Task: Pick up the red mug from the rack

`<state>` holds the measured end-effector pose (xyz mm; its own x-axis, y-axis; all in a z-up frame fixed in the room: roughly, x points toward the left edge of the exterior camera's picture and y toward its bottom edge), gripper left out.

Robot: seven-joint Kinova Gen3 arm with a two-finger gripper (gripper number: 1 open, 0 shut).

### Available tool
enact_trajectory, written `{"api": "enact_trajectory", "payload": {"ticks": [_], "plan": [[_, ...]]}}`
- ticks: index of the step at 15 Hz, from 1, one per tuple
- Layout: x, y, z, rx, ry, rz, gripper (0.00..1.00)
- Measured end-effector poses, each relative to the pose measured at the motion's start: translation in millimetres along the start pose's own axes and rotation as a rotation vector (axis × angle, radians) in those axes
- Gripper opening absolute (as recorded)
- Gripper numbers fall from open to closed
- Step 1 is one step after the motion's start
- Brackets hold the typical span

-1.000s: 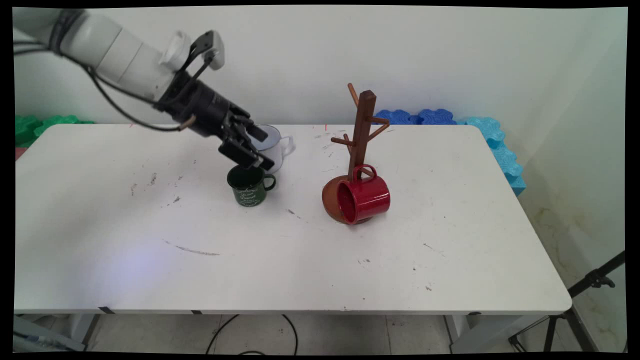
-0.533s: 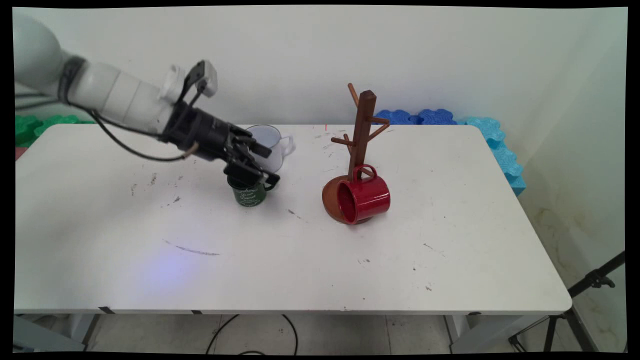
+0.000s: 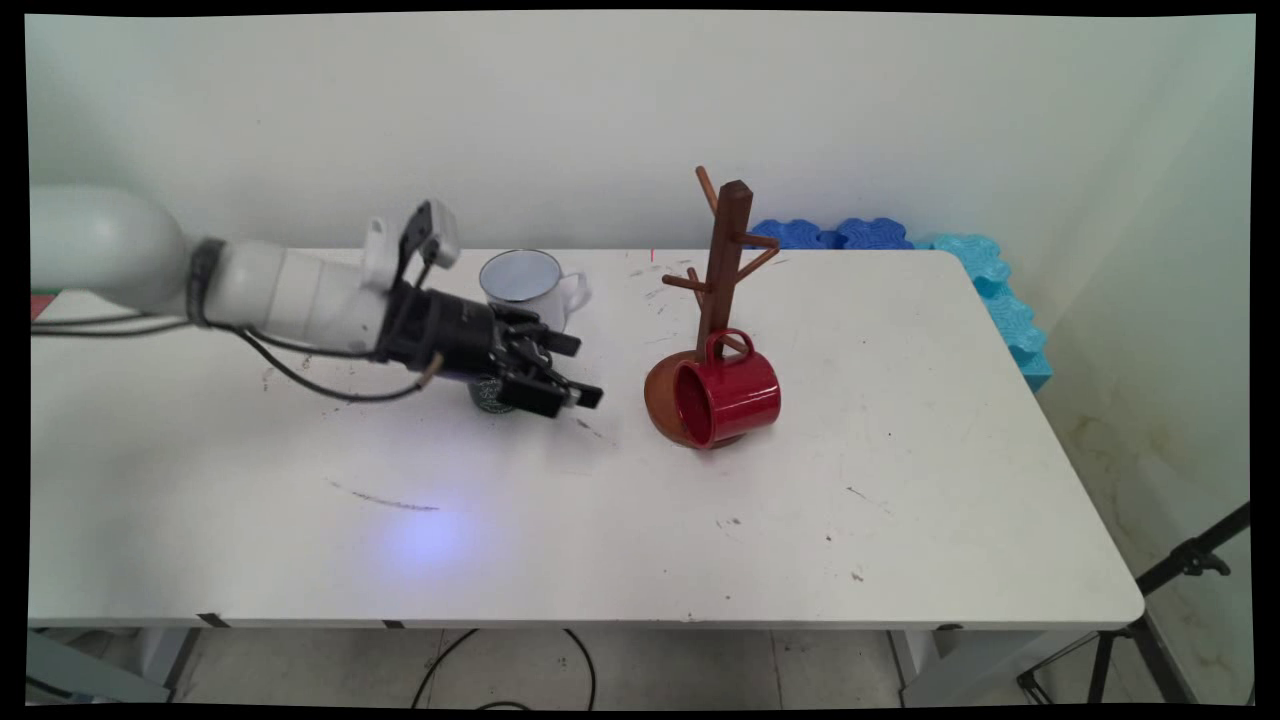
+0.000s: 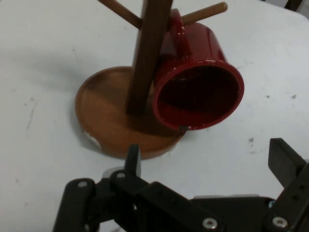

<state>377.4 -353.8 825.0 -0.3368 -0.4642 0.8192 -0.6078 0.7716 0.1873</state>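
My gripper [image 3: 584, 372] lies low over the table and points right, open with nothing between its fingers. A dark green mug [image 3: 488, 396] stands just behind the hand, mostly hidden by it. To the right is a brown wooden mug tree [image 3: 724, 262] on a round base [image 3: 660, 392], with a red mug [image 3: 738, 396] hung by its handle on a low peg, mouth toward the near left. The hand view faces the red mug [image 4: 203, 82] and the tree's post [image 4: 147, 58] from close by, with the gripper [image 4: 207, 159] open a short way before the base [image 4: 104, 116].
A white enamel mug [image 3: 525, 280] stands upright behind the hand, near the table's back edge. Blue foam pieces [image 3: 985, 270] lie at the back right corner and green ones [image 3: 70, 255] at the back left. A black tripod [image 3: 1180, 570] stands off the table's right front.
The arm has dropped and swung right: the gripper went from tilted down above the green mug to tilted less steeply past it, pointing at the mug tree. The mugs have not moved.
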Motion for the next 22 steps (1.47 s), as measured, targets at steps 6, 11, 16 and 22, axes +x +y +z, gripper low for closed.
{"api": "enact_trajectory", "payload": {"ticks": [6, 11, 16, 22], "plan": [[-21.6, 12.1, 30.9, -0.01, 0.08, -0.011, 1.0], [-32.0, 23.4, 54.9, -0.017, 0.144, -0.016, 1.0], [-34.2, 33.2, 72.3, -0.02, 0.188, -0.022, 1.0], [-34.5, 39.2, 94.0, -0.013, 0.217, -0.029, 1.0]]}}
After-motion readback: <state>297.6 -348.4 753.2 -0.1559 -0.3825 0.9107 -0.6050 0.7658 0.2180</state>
